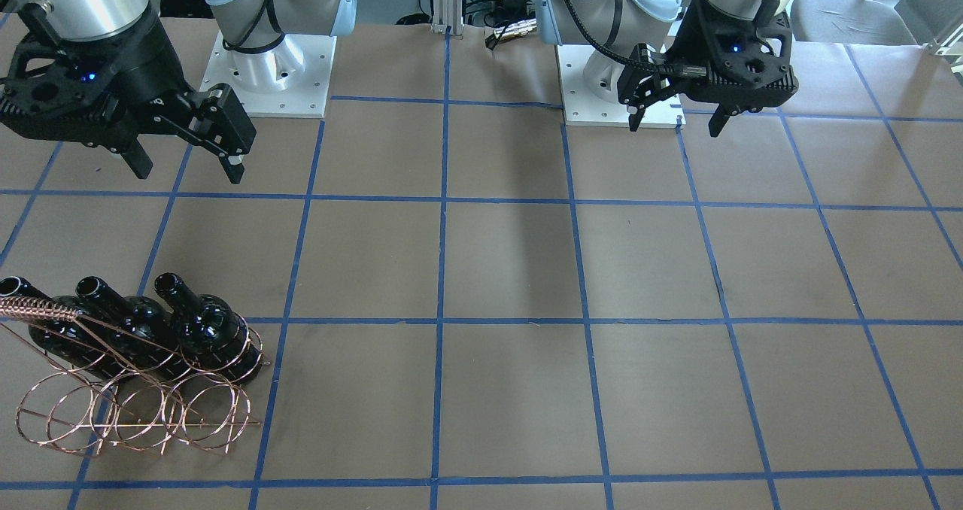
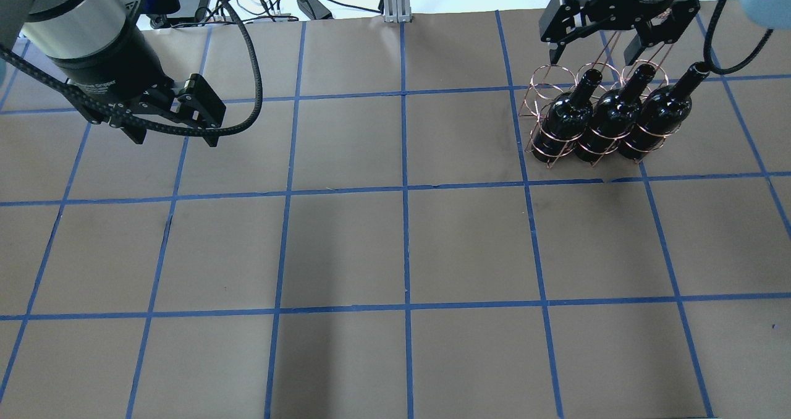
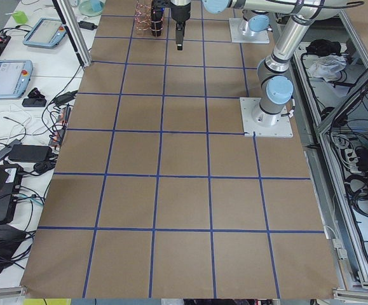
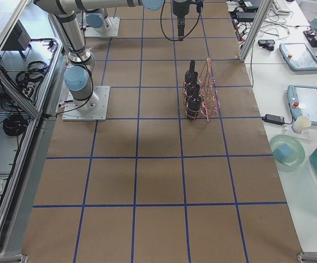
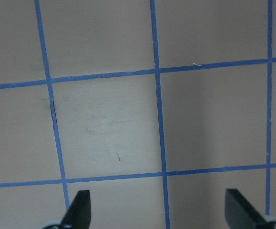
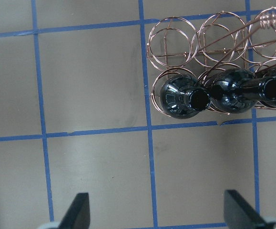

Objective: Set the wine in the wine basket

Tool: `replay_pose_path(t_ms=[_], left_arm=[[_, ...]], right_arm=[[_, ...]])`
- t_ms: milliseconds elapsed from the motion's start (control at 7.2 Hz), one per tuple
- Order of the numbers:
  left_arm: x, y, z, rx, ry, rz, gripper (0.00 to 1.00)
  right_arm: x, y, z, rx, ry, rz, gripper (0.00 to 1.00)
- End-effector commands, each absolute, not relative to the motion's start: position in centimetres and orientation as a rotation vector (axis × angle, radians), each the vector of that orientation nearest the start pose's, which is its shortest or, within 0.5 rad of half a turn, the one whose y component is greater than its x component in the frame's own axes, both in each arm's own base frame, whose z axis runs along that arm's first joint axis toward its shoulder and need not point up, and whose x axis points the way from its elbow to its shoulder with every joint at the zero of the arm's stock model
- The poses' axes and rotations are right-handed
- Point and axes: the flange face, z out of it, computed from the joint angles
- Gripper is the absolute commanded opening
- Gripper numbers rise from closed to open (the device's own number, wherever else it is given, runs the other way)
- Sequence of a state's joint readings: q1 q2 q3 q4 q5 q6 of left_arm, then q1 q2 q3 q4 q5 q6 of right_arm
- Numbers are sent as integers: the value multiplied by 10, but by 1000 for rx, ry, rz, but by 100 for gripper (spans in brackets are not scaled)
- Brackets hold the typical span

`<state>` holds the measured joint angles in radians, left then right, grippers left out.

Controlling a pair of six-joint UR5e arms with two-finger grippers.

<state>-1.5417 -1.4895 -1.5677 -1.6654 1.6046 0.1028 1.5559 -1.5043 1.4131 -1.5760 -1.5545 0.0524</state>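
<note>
**A:** Where is the wine?

**B:** All of it is in the wine basket (image 1: 139,412). Three glossy dark bottles stand neck-up, side by side in one row of hoops. They are the inner bottle (image 2: 568,119), the middle bottle (image 2: 612,119) and the outer bottle (image 2: 658,113).

**A:** Which row?

**B:** The row on the robot's side. The hoops of the other row are empty (in the right wrist view the brown counter (image 2: 346,246) shows straight through the wire).

**A:** And where is the basket itself?

**B:** It sits on the robot's right half of the counter. Its coiled handle (image 1: 37,308) is at the top, on the outer bottle's side.

**A:** What is the right tool (image 1: 186,165) doing?

**B:** Its fingers are spread wide with nothing between them. It hangs raised above the counter near the basket and touches neither wire nor glass. From its wrist camera two of the bottle mouths show at the upper right. The two fingertips frame bare counter below them.

**A:** And the left tool (image 1: 675,125)?

**B:** It is spread as well and holds nothing. It hangs over the other half of the counter, well apart from the basket. Only brown surface and blue tape lines (image 2: 405,221) lie beneath it.
</note>
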Motion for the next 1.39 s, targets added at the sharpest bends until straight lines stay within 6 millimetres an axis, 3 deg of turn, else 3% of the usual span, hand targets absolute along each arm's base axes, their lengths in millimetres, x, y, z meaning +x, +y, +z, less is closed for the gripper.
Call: replay_pose_path(t_ms=[0, 278, 833, 1250], left_arm=[[-117, -458, 518, 115, 3107, 22, 100], [-116, -458, 517, 115, 3105, 25, 100], [-117, -459, 515, 115, 3110, 22, 100], [-117, -459, 516, 115, 3108, 15, 100]], right_arm=[[133, -527, 529, 102, 3124, -107, 100], [138, -505, 514, 92, 3110, -75, 100], [138, -515, 522, 93, 3105, -235, 100], [138, -514, 522, 90, 3100, -232, 100]])
